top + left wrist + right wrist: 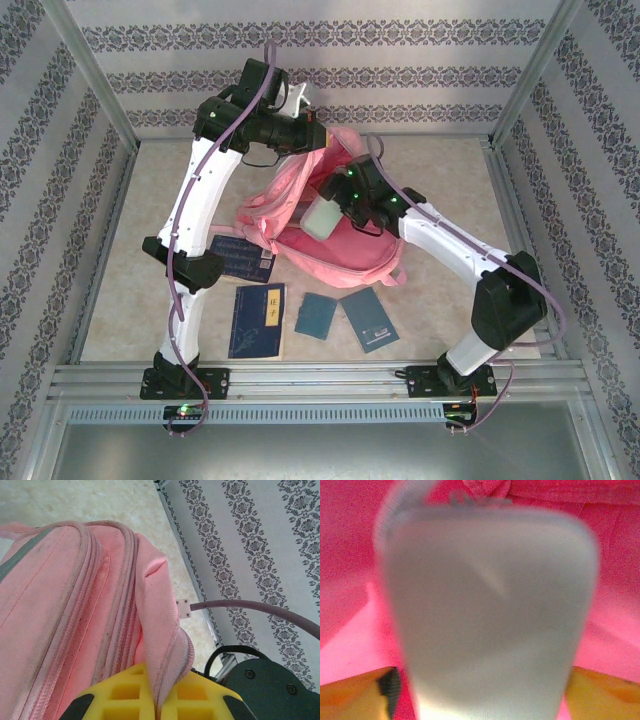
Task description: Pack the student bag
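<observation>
Centre: large pink fabric backpack (335,255) lies on the pale stone-patterned tabletop (440,180).
In its mouth: pale grey rounded soft pouch (322,215).
Just beside its left edge: dark blue rectangular book (240,258).
In front, left to right: navy paperback book (258,320), small teal notebook (318,315), grey-blue notebook (368,320).

Mouth of student bag (335,258) held wide open, only partly filled by pale pouch (322,215); books (258,320) crowd near edge; table (450,170) far right free.
</observation>
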Tool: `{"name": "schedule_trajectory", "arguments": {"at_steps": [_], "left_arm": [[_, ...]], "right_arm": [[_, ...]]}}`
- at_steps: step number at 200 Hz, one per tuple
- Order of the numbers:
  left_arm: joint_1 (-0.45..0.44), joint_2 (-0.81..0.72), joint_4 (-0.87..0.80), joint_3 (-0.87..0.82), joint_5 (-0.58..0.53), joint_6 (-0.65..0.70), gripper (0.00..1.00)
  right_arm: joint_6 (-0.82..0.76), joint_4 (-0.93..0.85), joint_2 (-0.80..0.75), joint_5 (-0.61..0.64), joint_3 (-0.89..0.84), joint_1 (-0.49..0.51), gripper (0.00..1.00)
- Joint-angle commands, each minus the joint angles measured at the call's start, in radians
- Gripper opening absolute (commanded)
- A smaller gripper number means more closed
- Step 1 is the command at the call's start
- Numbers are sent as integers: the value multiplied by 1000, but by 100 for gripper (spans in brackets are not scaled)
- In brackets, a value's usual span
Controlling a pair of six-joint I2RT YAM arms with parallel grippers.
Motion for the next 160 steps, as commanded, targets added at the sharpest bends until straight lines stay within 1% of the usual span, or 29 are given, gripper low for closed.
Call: {"name": "schedule_trajectory", "arguments": {"at_steps": [1,13,26,49,66,75,88,109,120,131,160], "left_arm": [[-8,-12,143,39,-11,-43,0],[-8,-6,149,40,-35,-54,0],[-7,-2,152,39,-65,-60,0],[-6,10,148,40,-128,-66,0],[-4,24,140,40,-179,-72,0],[1,33,139,39,-190,-79,0],[5,47,142,39,-214,-82,0],[8,67,148,40,-252,-82,0],[10,83,157,40,-250,-86,0],[9,99,163,40,-246,-94,0],[6,142,161,40,-213,-120,0]], "right_arm": [[-40,-68,64,34,99,-18,96],[-96,-122,88,31,159,-24,98],[-162,-132,86,22,186,-26,98],[-285,-152,45,21,195,-26,98],[-393,-193,-9,60,186,-14,98],[-465,-186,-49,75,159,-3,98],[-547,-155,-132,130,80,14,98],[-595,-91,-270,88,-57,-23,98],[-609,-132,-307,61,-76,-46,96],[-637,-183,-340,53,-88,-47,94],[-686,-267,-453,38,-176,-8,84]]}}
